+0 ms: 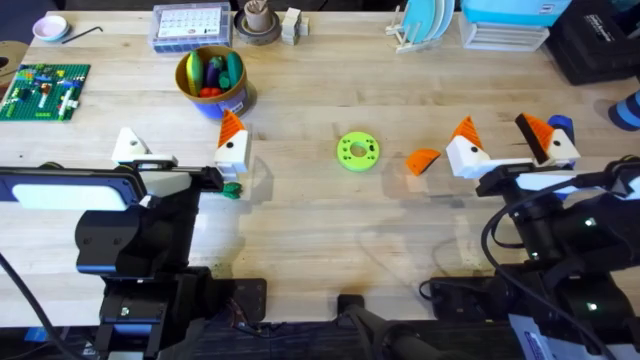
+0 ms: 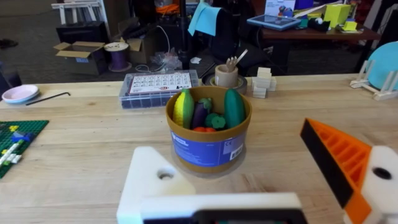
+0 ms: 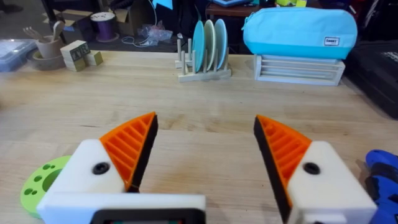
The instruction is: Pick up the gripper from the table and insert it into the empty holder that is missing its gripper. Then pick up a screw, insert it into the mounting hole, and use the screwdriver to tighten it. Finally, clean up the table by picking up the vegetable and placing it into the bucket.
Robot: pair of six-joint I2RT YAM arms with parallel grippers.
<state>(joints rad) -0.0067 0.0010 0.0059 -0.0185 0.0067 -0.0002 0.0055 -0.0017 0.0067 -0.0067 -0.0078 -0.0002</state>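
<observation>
The loose orange ribbed gripper (image 1: 423, 160) lies on the table just left of my right gripper (image 1: 505, 135) (image 3: 205, 137), which is open with orange pads on both white fingers. My left gripper (image 1: 180, 138) (image 2: 245, 162) is open too. Its left finger is the bare white holder (image 1: 128, 146) (image 2: 155, 180), and its right finger carries an orange pad. The bucket (image 1: 210, 82) (image 2: 208, 146), with toy vegetables inside, stands just beyond it. A small green vegetable (image 1: 231, 188) lies by the left gripper's base. The blue screwdriver (image 1: 561, 124) (image 3: 382, 171) peeks out behind my right finger. The screws are in the green round disc.
A green round disc (image 1: 357, 151) (image 3: 40, 183) with holes lies mid-table. Along the back stand a clear box (image 1: 190, 25), a brown dish (image 1: 257, 22), a plate rack (image 1: 425, 22) and a light-blue case (image 1: 505, 12). A green brick plate (image 1: 45, 90) is at far left.
</observation>
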